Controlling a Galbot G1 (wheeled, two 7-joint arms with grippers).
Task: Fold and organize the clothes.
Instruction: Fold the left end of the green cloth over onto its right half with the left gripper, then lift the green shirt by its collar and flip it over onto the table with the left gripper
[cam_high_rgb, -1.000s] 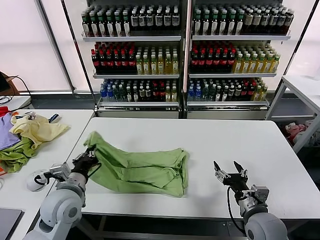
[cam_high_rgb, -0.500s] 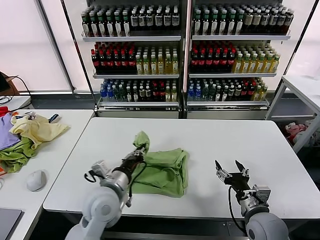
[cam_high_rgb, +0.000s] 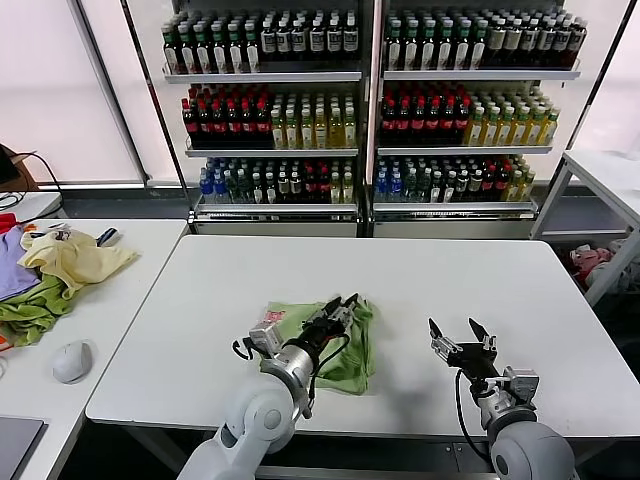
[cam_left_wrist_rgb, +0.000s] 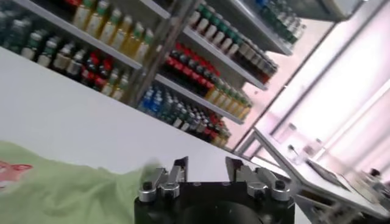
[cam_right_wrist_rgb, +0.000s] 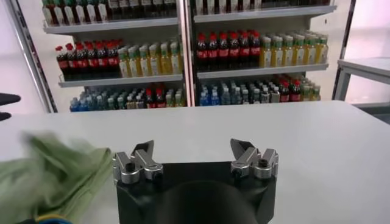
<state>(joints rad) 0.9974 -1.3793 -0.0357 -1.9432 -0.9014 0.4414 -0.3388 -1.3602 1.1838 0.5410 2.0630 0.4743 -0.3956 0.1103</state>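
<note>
The light green T-shirt (cam_high_rgb: 356, 352) lies folded in a small bundle on the white table (cam_high_rgb: 450, 275), near its front middle. Its red-and-white patch (cam_high_rgb: 268, 318) faces up at the bundle's left edge. My left gripper (cam_high_rgb: 340, 303) hovers over the bundle's top edge, open and empty. In the left wrist view the gripper (cam_left_wrist_rgb: 206, 167) is open above the table, with the shirt (cam_left_wrist_rgb: 67, 192) beside it. My right gripper (cam_high_rgb: 458, 335) is held open and empty above the table, right of the shirt. The right wrist view shows it (cam_right_wrist_rgb: 192, 149) open, with the shirt (cam_right_wrist_rgb: 49, 176) off to one side.
A second table on the left holds a pale yellow garment (cam_high_rgb: 75, 258), a darker green one (cam_high_rgb: 30, 305), a purple one (cam_high_rgb: 10, 268) and a mouse (cam_high_rgb: 72, 360). Shelves of bottles (cam_high_rgb: 370, 100) stand behind. Another table (cam_high_rgb: 610, 170) is at the far right.
My left gripper has carried the shirt's left side across to the right, laid it over the rest, and opened. The right arm has not moved.
</note>
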